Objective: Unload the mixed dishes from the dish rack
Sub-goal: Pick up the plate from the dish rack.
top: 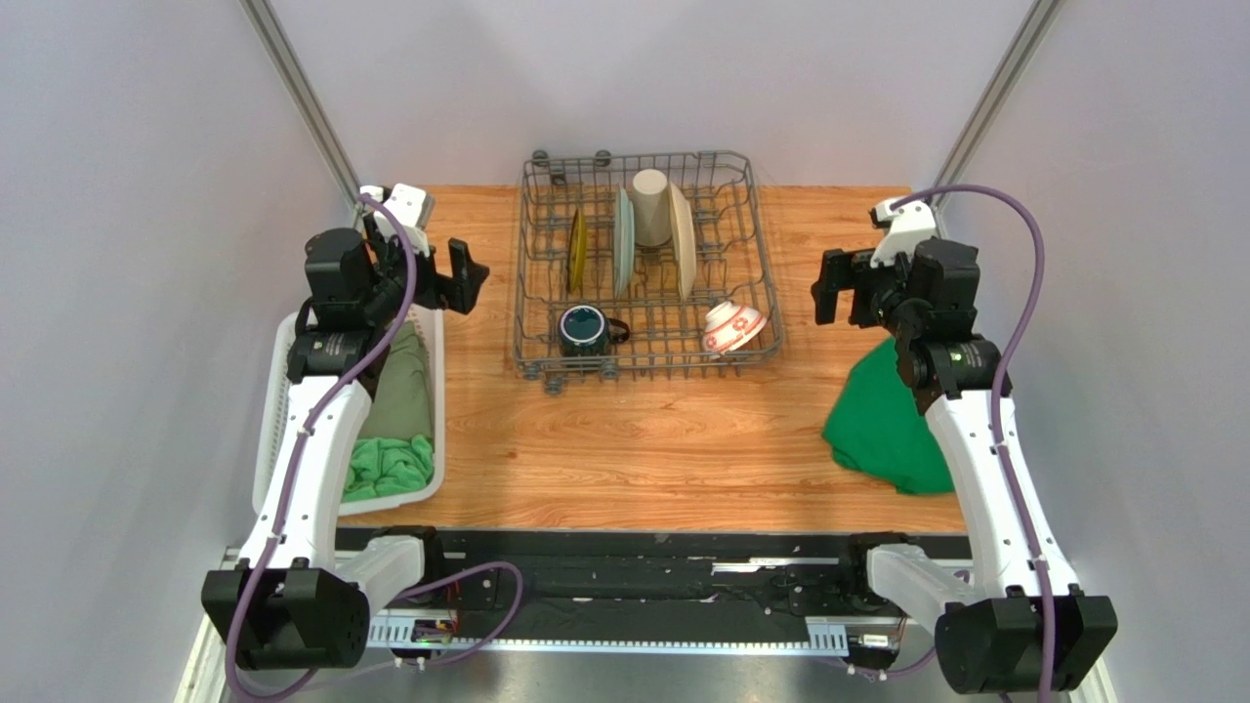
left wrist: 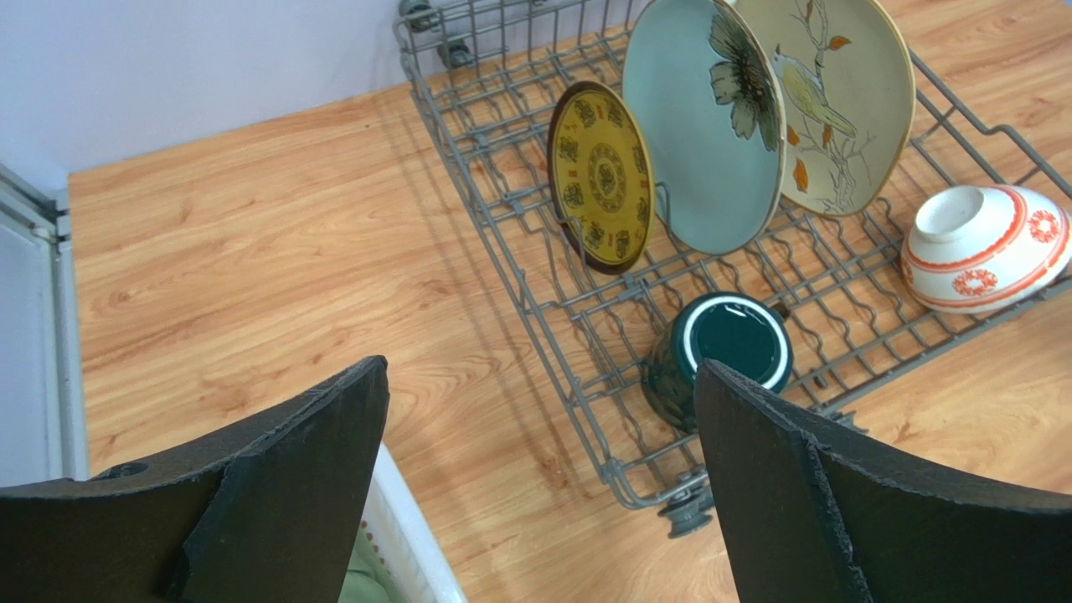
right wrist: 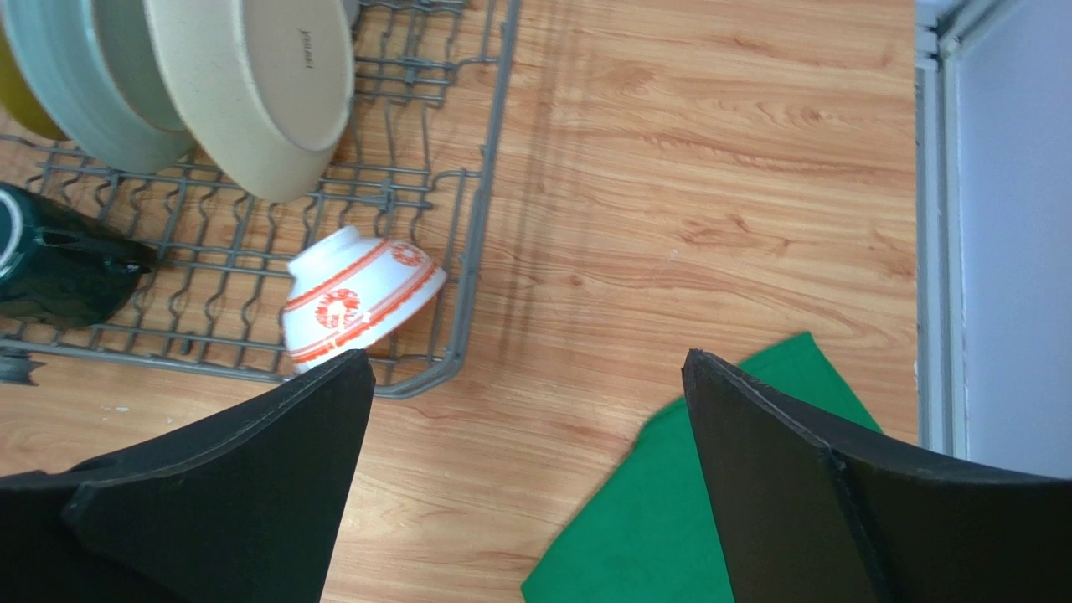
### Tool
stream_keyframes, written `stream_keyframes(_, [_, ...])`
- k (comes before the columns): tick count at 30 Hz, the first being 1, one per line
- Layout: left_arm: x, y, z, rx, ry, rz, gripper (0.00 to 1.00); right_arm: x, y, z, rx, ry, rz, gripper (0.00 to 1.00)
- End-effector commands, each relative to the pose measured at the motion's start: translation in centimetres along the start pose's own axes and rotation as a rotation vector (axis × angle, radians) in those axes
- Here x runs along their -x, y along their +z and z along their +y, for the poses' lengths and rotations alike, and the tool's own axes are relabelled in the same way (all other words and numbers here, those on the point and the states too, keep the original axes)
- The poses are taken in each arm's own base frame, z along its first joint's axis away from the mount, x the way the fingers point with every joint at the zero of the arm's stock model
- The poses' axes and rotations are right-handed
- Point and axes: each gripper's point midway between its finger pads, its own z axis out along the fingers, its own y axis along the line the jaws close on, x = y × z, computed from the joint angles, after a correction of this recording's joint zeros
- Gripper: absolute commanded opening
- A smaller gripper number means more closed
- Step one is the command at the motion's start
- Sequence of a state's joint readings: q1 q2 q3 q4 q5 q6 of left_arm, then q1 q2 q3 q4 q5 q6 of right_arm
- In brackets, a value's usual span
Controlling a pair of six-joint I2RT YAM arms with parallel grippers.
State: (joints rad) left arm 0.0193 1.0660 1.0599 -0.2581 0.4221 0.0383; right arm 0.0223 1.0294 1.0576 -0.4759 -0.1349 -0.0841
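Grey wire rack (top: 523,293) sits mid-tabletop (top: 660,440) with all six dishes in it. Both your grippers hang wide open and empty, the left gripper (top: 464,279) just off its left side, the right gripper (top: 831,300) just off its right. Nearest your left is the mug (left wrist: 720,352) in the front-left corner and nearest your right the tipped bowl (right wrist: 362,299) in the front-right, while the plates (top: 624,242) stand on edge mid-rack facing sideways, with the tumbler (top: 650,202) at the back among them, so I'd take a corner piece first.

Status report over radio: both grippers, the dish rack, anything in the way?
Left gripper open, empty. Right gripper open, empty. Dish rack holds three plates, mug, bowl, tumbler. Nothing blocking.
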Motion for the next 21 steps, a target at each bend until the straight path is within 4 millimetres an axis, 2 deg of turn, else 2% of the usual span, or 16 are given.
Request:
stream_keyframes(1, [1.7,0.0,-0.9,-0.051,0.032,-0.031,0.99,3.4,-0.1,1.5,0.007,-0.03,-0.057,0.99])
stream_keyframes(3, [1.5,0.0,-0.8,-0.052,0.039,-0.028,0.99,3.3,0.8,2.4,-0.005,-0.064,-0.042,0.98])
stream_keyframes(10, [0.7,0.3,-0.7,-0.051,0.067,-0.025,0.99,3.8,3.2,3.4,-0.031,-0.098,-0.005,0.97])
stream_keyframes(16, [0.5,0.2,-0.7,-0.053,0.091,-0.047,0.99,5.9,4.7,4.1,-0.024,-0.118,-0.044,0.97])
stream_keyframes(21, [0.5,0.5,-0.6,-0.054,0.088,-0.057,0.99,7.6,6.2,6.1,0.027,-0.091,-0.062,0.96])
